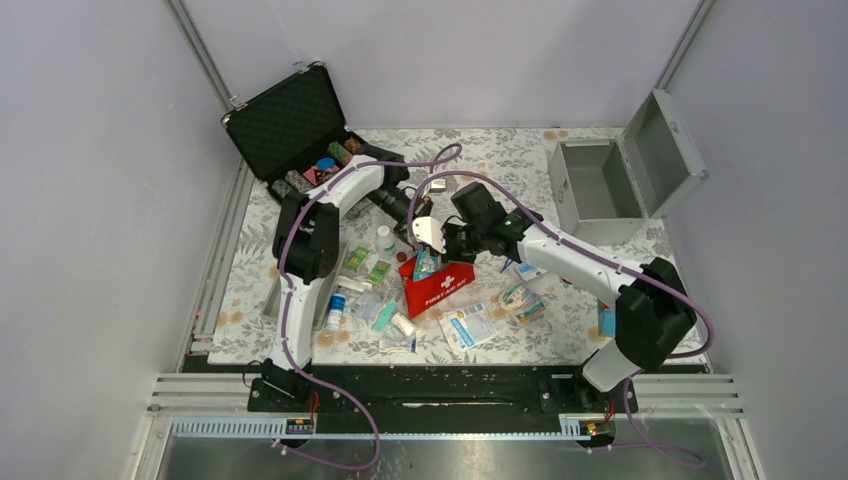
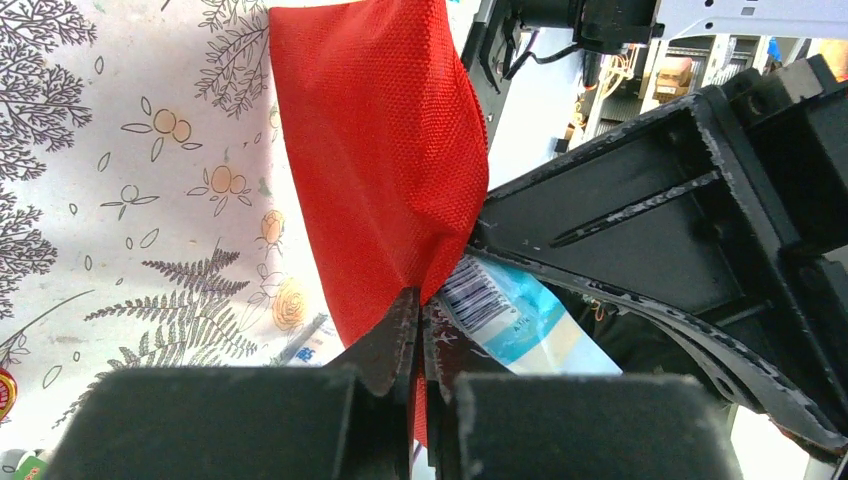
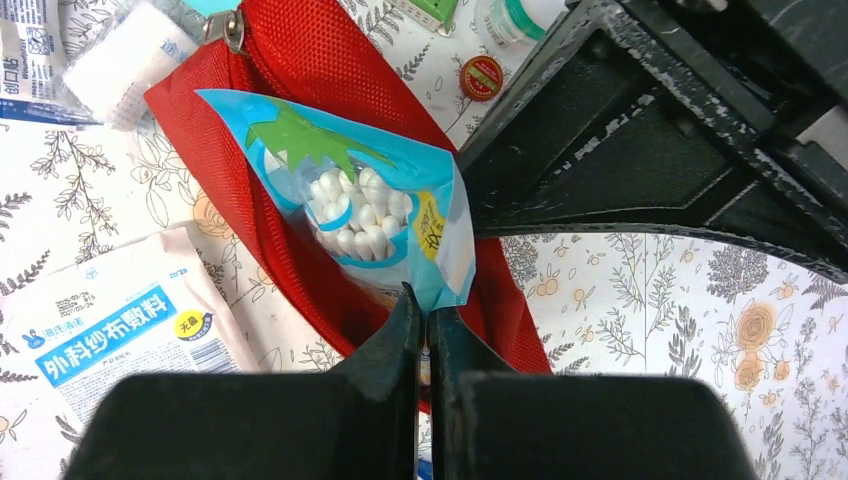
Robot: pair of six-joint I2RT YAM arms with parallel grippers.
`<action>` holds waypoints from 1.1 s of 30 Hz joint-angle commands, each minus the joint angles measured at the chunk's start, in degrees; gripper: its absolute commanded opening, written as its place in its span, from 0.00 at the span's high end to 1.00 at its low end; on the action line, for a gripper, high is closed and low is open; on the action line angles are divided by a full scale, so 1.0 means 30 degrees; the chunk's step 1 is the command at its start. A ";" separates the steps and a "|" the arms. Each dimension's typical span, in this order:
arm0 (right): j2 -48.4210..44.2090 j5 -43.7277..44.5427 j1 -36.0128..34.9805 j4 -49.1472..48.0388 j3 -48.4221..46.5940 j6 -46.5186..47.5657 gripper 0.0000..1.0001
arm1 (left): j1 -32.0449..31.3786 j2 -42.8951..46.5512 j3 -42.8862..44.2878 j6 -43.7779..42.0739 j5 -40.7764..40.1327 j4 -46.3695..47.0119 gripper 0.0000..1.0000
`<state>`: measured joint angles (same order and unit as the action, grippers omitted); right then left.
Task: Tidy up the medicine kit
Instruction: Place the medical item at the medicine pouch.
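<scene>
My left tool point(image 2: 418, 335) pinches the red pouch point(image 2: 380, 140) rim, my right tool point(image 3: 422, 320) pinches the swab packet point(image 3: 370, 215) at mid-frame; I should hold the mouth taut.

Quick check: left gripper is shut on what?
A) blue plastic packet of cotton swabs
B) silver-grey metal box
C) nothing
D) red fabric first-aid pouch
D: the left wrist view shows the left gripper shut on the edge of the red fabric first-aid pouch; the blue plastic packet of cotton swabs is pinched by the right gripper.
</scene>
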<state>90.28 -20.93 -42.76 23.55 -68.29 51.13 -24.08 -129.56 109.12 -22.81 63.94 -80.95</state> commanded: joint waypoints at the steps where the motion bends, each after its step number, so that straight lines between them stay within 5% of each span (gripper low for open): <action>1: -0.0331 -0.0488 -0.0146 -0.0264 0.0286 0.0568 1.00 | -0.0229 0.0872 0.0558 -0.0316 0.0816 -0.0359 1.00; 5: -0.0024 0.2346 -0.1343 -0.0723 0.0790 0.2493 1.00 | -0.0304 0.0567 0.1357 0.0395 0.1243 -0.0359 1.00; 18: 0.2003 1.3073 -0.3090 -0.6392 0.0547 -0.0975 1.00 | -0.0424 0.0221 0.1142 0.2323 0.1641 0.0484 1.00; 26: -0.0789 1.3537 -0.3108 -1.0157 0.2627 -0.0380 1.00 | 0.0006 -0.1091 0.1732 0.2193 0.0700 0.0469 1.00; 33: -0.1822 1.0809 -0.3061 -0.8116 0.3018 -0.0360 1.00 | 0.0388 -0.2672 0.3970 0.3163 -0.0751 0.0611 1.00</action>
<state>89.08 12.23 -53.10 3.95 -57.76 49.67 -23.07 -134.37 117.08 -14.68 66.00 -76.62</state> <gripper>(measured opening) 0.026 0.010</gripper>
